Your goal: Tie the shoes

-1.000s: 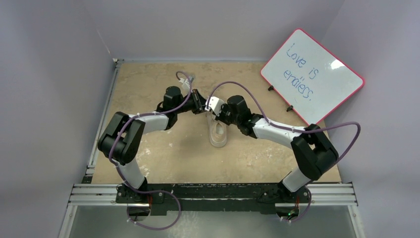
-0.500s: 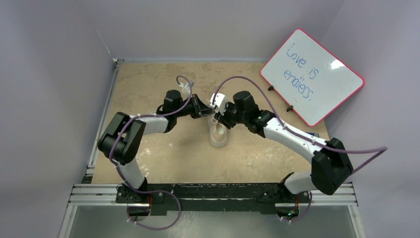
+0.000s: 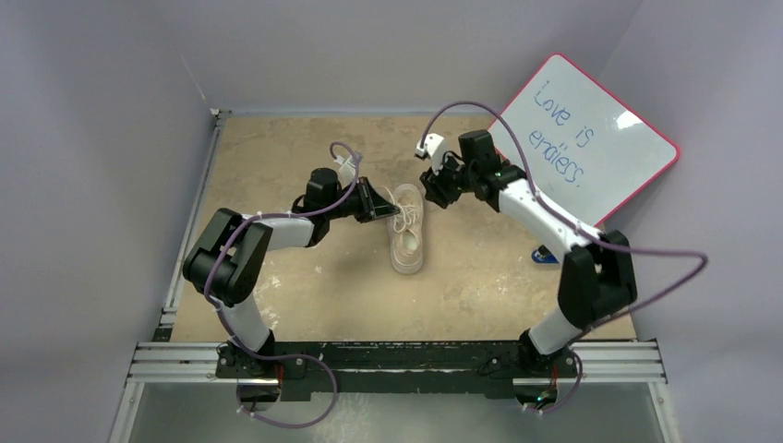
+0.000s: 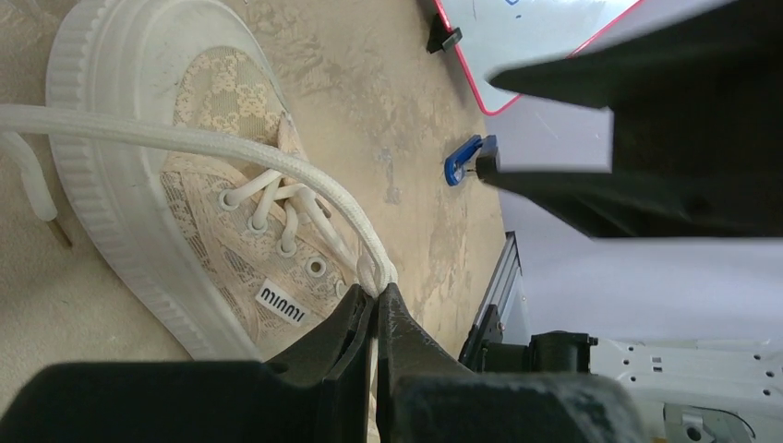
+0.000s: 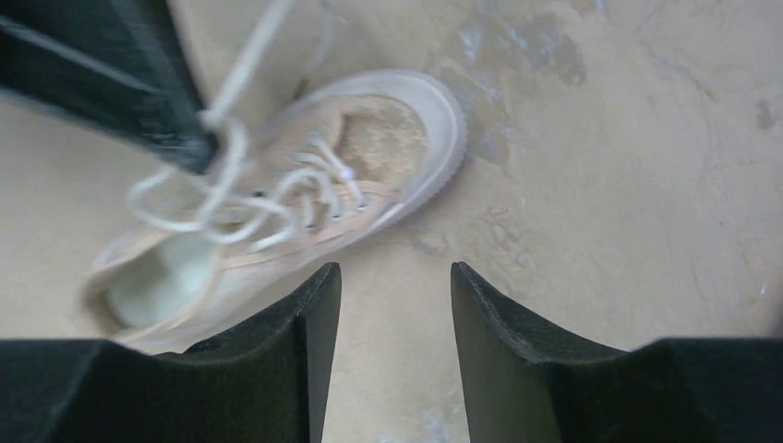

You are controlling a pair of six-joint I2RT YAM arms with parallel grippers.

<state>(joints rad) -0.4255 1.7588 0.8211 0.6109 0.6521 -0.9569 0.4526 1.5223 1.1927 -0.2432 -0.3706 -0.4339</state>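
On the left, the left gripper (image 3: 373, 203) has its fingers squeezed shut on a lace (image 4: 185, 138). It pinches the lace close to the top holes, and from there the lace runs over the toe. Just to the right is the shoe (image 3: 407, 242). It stands on its sole in the middle of the table (image 3: 305, 277), with its toe pointing to the far side. The shoe looks light, so I think a hard tug on the lace could drag it along the table. Its cloth top is soft and its rubber edge looks firmer. The lace is thin, soft and floppy, and it may slip out of a weak pinch. A good place to hold is the lace itself, a little way from the holes, not the shoe. Next to the right, the right gripper (image 5: 395, 305) hangs above the table, a bit far and right of the toe. Its fingers are apart with nothing between them. Further right lies a small blue stapler (image 3: 545, 257), well apart from the shoe. At the far right a whiteboard (image 3: 582, 138) leans up.
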